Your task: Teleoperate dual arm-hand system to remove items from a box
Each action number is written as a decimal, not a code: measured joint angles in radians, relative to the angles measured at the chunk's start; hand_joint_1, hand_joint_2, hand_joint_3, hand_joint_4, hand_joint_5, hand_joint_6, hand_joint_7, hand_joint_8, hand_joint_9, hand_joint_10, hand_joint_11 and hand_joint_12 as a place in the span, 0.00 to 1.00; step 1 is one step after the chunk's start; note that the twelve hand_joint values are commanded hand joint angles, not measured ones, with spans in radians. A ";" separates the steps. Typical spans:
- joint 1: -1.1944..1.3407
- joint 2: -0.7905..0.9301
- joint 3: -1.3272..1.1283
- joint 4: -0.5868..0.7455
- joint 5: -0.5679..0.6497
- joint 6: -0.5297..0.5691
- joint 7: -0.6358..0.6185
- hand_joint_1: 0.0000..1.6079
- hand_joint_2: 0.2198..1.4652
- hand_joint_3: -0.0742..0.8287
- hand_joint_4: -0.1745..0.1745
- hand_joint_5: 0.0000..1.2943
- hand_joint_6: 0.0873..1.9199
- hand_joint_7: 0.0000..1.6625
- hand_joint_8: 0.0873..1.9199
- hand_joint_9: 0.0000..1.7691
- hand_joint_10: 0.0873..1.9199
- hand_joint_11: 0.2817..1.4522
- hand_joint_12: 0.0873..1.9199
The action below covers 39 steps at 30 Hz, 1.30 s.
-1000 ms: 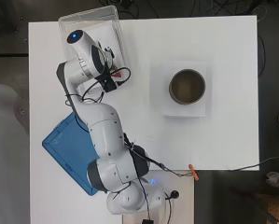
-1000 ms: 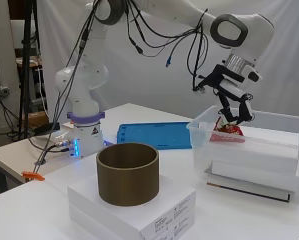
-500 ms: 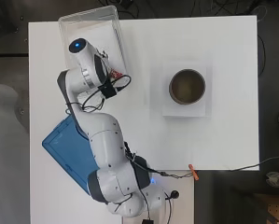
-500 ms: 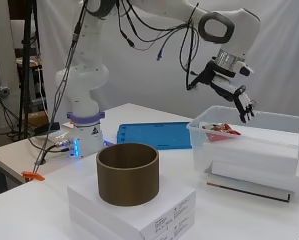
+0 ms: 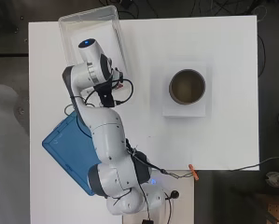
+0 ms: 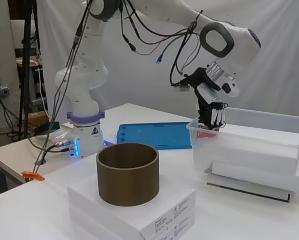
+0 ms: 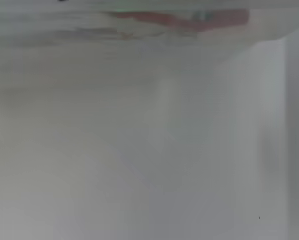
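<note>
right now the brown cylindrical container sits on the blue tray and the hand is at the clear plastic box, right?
Not quite. The brown cylindrical container sits on a stack of white boxes, not the blue tray, as the side view shows. The hand is at the clear plastic box.

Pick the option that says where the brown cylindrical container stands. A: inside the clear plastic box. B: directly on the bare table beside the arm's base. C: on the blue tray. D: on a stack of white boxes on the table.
D: in the side view the brown cylindrical container stands upright on a stack of white boxes, apart from the clear plastic box and the blue tray.
</note>
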 joint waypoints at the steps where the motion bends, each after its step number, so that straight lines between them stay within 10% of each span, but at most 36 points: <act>1: 0.001 0.002 0.000 0.012 0.007 -0.015 -0.012 0.76 0.76 0.08 0.22 0.73 0.44 0.50 0.77 0.54 0.74 0.30 0.75; 5: 0.001 -0.026 0.002 0.059 0.019 -0.016 0.003 0.77 0.74 0.08 0.02 0.79 0.36 0.53 0.72 0.58 0.80 0.35 0.87; 8: -0.003 -0.098 -0.003 0.016 0.061 0.068 -0.056 0.75 0.75 0.08 0.36 0.78 0.44 0.50 0.68 0.54 0.78 0.36 0.89; 13: -0.007 -0.216 -0.007 -0.054 0.108 0.188 -0.245 0.83 0.77 0.08 0.01 0.66 0.62 0.46 0.37 0.49 0.65 0.27 0.78; 15: -0.010 -0.242 -0.013 -0.038 0.118 0.191 -0.247 0.69 0.76 0.08 0.65 0.68 0.58 0.49 0.10 0.49 0.31 0.24 0.59; 18: -0.022 -0.334 -0.048 -0.056 0.133 0.210 -0.270 0.81 0.76 0.08 0.14 0.64 0.60 0.54 0.00 0.47 0.54 0.23 0.62; 24: -0.049 -0.447 -0.154 -0.117 0.118 0.225 -0.305 0.84 0.77 0.08 0.00 0.62 0.62 0.52 0.00 0.45 0.63 0.22 0.61; 26: -0.057 -0.471 -0.170 -0.129 0.109 0.225 -0.309 0.70 0.75 0.08 0.65 0.68 0.56 0.50 0.00 0.48 0.28 0.22 0.54; 28: -0.073 -0.522 -0.210 -0.161 0.095 0.223 -0.324 0.64 0.74 0.08 0.92 0.72 0.53 0.51 0.00 0.54 0.06 0.24 0.53; 30: -0.092 -0.566 -0.257 -0.211 0.072 0.232 -0.341 0.77 0.73 0.10 0.33 0.69 0.55 0.53 0.00 0.51 0.37 0.25 0.59; 32: -0.109 -0.592 -0.306 -0.254 0.053 0.249 -0.356 0.83 0.74 0.09 0.08 0.67 0.57 0.52 0.17 0.52 0.52 0.26 0.65; 35: -0.133 -0.610 -0.396 -0.277 0.037 0.250 -0.369 0.83 0.77 0.08 0.00 0.65 0.66 0.43 0.53 0.50 0.60 0.27 0.68; 38: -0.145 -0.592 -0.470 -0.285 0.026 0.252 -0.371 0.83 0.78 0.08 0.00 0.65 0.68 0.41 0.58 0.49 0.62 0.27 0.69; 39: -0.148 -0.578 -0.483 -0.282 0.024 0.247 -0.371 0.84 0.77 0.08 0.00 0.65 0.65 0.43 0.42 0.49 0.61 0.26 0.69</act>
